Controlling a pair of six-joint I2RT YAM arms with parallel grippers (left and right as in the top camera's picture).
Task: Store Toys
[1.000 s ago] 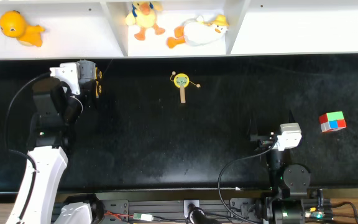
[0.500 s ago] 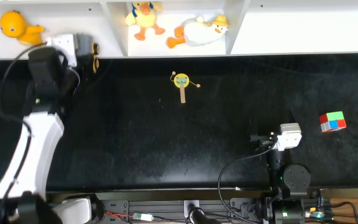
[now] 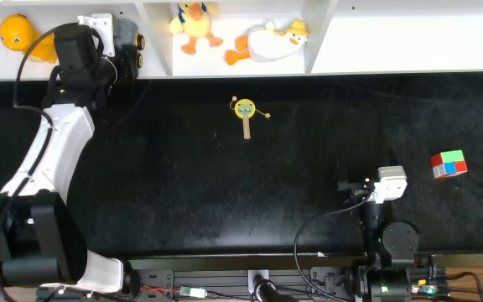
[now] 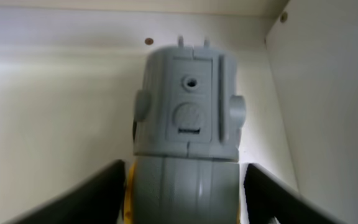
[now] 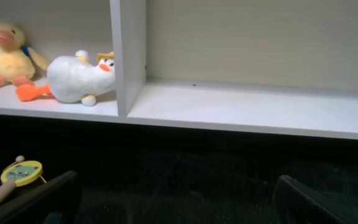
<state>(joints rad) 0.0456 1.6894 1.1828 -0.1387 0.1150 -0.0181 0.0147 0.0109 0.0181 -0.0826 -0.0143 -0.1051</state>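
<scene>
Toys, six in all. Car (image 4: 188, 118), one: grey body, black wheels with yellow hubs; between the two fingers of the left claw (image 4: 182, 186), which are opening around it. It is inside the left compartment of the white shelf (image 3: 392, 50), at that compartment's right side, just beside the divider (image 3: 159, 38); whether its wheels touch the shelf floor cannot be told. Ducks, three: one orange duck (image 3: 23, 35) in the same left compartment, well apart from the car toward the far left; one yellow duck (image 3: 195, 21), upright, and one white duck (image 3: 267, 44), lying on its side, next to each other in the middle compartment beyond the divider. Rattle (image 3: 246, 111), one: yellow round head on a wooden handle, lying flat on the black bench (image 3: 225, 193) in front of the middle compartment. Cube (image 3: 449, 164), one: multicoloured, on the bench toward its right end, well apart from everything else. Arms, two: the left arm (image 3: 53, 159) stretches up the bench's left side, its wrist over the shelf edge between the orange duck and the car; the right claw (image 5: 178, 186) sits low near its base, fingers spread wide, gripping nothing, facing the shelf.
</scene>
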